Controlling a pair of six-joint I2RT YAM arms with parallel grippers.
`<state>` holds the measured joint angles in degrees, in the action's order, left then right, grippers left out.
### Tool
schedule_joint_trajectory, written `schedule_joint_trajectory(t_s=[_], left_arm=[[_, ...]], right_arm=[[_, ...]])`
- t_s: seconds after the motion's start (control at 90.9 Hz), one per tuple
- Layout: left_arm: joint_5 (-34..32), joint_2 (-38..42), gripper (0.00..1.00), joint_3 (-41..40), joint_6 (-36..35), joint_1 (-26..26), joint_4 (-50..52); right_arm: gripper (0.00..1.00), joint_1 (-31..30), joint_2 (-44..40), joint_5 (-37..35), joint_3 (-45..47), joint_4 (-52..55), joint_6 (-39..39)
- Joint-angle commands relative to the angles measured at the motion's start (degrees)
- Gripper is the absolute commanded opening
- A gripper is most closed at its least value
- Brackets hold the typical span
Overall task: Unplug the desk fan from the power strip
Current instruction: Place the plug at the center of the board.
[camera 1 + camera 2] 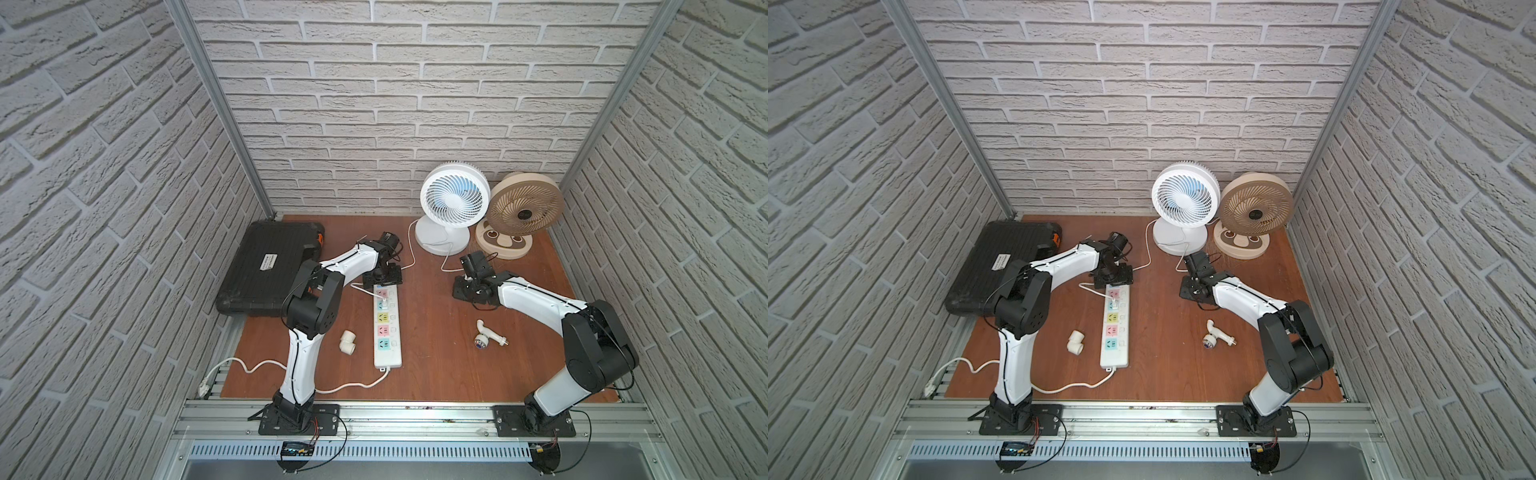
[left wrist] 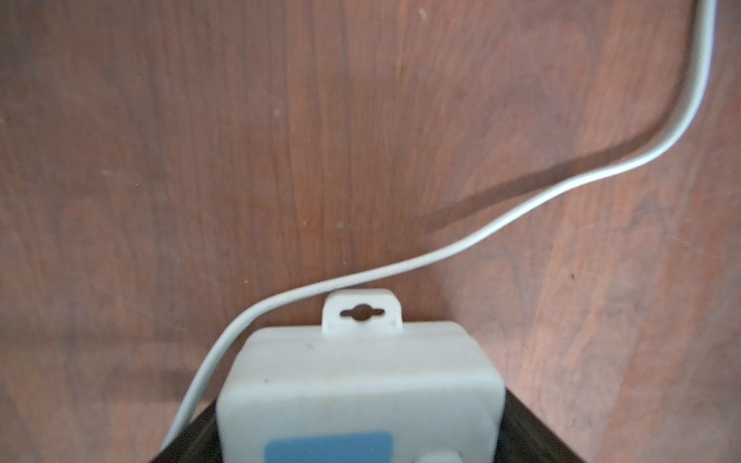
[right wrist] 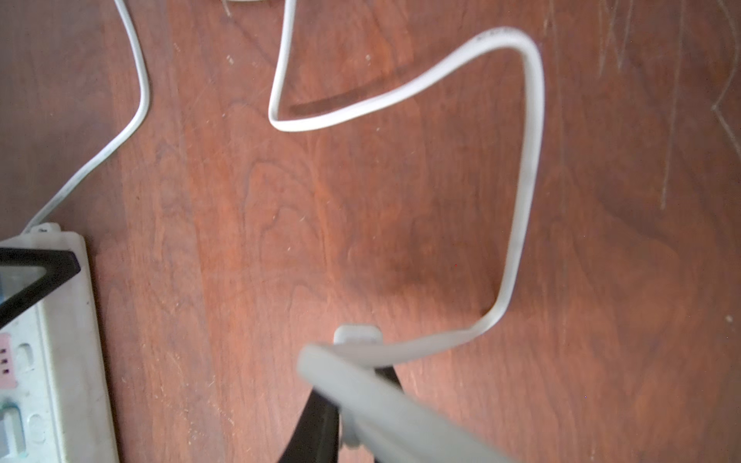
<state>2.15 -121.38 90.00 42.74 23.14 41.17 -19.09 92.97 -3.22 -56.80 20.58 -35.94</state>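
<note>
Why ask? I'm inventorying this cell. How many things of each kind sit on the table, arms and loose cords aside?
Fans: 2 (white fan, beige fan)
Power strip: 1
Black case: 1
Pipe elbow: 1
Tap: 1
Total: 6

Three walls covered in pale grey-white brick-pattern panelling (image 1: 374,104) enclose the cell, joined at the back corners by slanting silver aluminium posts (image 1: 216,108). The floor is a reddish-brown wood-grain board (image 1: 436,332), scuffed and scratched in the wrist views. Along the front runs a silver slotted aluminium rail (image 1: 415,419). Light is even and soft, with faint shadows.
</note>
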Motion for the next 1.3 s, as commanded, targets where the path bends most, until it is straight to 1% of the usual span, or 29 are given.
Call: schedule_joint_trajectory(t_s=[0.0, 0.11, 0.242, 0.385, 0.539, 0.594, 0.781, 1.078, 1.188, 1.287], left_arm=[[-1.2, -2.1, 0.0, -1.6, 1.6, -0.8, 9.7], [-0.7, -2.1, 0.0, -1.2, 2.0, -0.8, 10.4], [2.0, -2.7, 0.0, -0.4, 2.2, -1.2, 11.1], [2.7, -2.8, 0.0, -0.2, 3.0, -1.3, 11.4], [3.2, -3.0, 0.0, 0.3, 2.9, -1.3, 11.9], [2.9, -3.0, 0.0, 0.5, 2.8, -1.3, 12.2], [1.7, -2.7, 0.0, 1.3, 3.1, -1.3, 13.9], [0.5, -3.3, 0.0, 3.3, 3.6, -1.1, 16.5], [0.1, -4.2, 0.0, 5.0, 3.6, -0.8, 18.5], [-1.3, -5.8, 0.0, 7.5, 3.6, -0.3, 21.5]], right_arm=[[0.03, 2.4, 2.0, 5.0, -1.6, -1.8, 3.3], [0.05, 4.3, 3.9, 6.6, -4.0, -0.3, 4.8], [0.1, 5.7, 5.2, 8.0, -6.3, 1.6, 5.9], [0.23, 5.9, 6.1, 9.3, -8.6, 4.5, 7.5], [0.41, 5.8, 5.0, 8.7, -9.3, 6.5, 8.1], [0.44, 5.8, 4.5, 8.6, -9.5, 7.1, 8.4], [0.5, 5.7, 1.4, 8.9, -8.8, 8.1, 8.0], [0.5, 4.5, -6.9, 11.4, -3.8, 6.6, 7.2], [0.49, 2.5, -10.4, 12.2, -1.6, 4.7, 7.4], [0.48, -0.6, -12.8, 11.8, -0.1, 2.6, 7.9]])
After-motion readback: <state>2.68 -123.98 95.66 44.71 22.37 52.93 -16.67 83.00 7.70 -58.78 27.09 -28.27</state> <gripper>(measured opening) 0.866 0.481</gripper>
